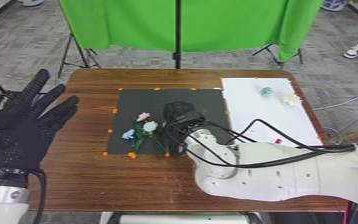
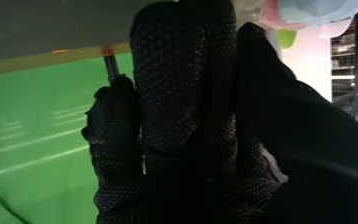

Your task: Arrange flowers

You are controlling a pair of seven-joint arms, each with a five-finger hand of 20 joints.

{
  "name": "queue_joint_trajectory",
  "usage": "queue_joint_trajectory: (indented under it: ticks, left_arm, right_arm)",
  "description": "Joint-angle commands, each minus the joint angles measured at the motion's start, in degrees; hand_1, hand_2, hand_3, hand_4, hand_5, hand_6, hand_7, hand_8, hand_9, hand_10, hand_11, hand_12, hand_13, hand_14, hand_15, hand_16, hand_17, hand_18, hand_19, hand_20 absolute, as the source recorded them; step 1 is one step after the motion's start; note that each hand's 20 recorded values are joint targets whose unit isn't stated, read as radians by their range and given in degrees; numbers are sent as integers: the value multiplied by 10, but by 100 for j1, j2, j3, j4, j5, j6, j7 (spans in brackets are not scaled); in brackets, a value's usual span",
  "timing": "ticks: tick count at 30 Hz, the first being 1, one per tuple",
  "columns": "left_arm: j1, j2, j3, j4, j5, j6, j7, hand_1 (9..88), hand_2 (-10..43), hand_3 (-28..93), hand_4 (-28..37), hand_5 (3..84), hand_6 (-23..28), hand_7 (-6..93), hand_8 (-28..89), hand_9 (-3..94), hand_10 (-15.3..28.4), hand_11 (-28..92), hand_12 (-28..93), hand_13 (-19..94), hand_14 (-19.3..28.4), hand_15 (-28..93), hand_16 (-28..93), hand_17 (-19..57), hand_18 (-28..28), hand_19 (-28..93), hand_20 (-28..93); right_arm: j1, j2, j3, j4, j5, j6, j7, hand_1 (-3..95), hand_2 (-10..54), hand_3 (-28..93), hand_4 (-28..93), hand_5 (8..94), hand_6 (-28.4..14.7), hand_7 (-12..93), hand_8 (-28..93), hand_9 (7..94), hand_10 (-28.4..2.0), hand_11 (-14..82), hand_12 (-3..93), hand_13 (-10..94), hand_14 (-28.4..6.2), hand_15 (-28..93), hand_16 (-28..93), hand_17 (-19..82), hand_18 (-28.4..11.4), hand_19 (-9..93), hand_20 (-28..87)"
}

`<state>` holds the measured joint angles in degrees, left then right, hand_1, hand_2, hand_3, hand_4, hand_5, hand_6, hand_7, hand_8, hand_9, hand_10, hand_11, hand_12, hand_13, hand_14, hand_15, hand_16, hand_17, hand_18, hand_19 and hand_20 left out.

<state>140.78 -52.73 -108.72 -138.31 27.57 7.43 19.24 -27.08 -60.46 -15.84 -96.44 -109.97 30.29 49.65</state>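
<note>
Three flowers, a pink flower (image 1: 143, 116), a white flower (image 1: 150, 126) and a blue flower (image 1: 128, 134), lie on the black mat (image 1: 140, 100) just left of the right hand (image 1: 179, 110). Head view: the left hand (image 1: 20, 131) is open, fingers spread, well left of them. Right wrist view: the right hand (image 2: 171, 100) has curled fingers, with petals (image 2: 322, 9) and a green leaf (image 2: 286, 37) near its thumb; I cannot tell whether it holds anything.

- Brown wooden table (image 1: 158, 192).
- Dark mat (image 1: 135, 112) flat on it, around the middle.
- White sheet (image 1: 260, 115) right of mat, edges adjoining.
- Small orange patches (image 1: 132, 155) along mat's near and left edges.
</note>
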Motion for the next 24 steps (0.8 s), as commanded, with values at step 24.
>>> queue_joint_trajectory:
  ticks: [24]
  left_arm:
    - [147,-107,49,-9,11,118,-62,194,70,739,-283,235,30,156,-106,194,148,145,157,146,256,310,-5,-150,284,466,146]
  right_arm:
    - [321,141,24,-334,-427,417,388,412,-95,766,-283,715,8,139,-104,903,-90,262,170,853,-47,554,186,482,-185,932,301]
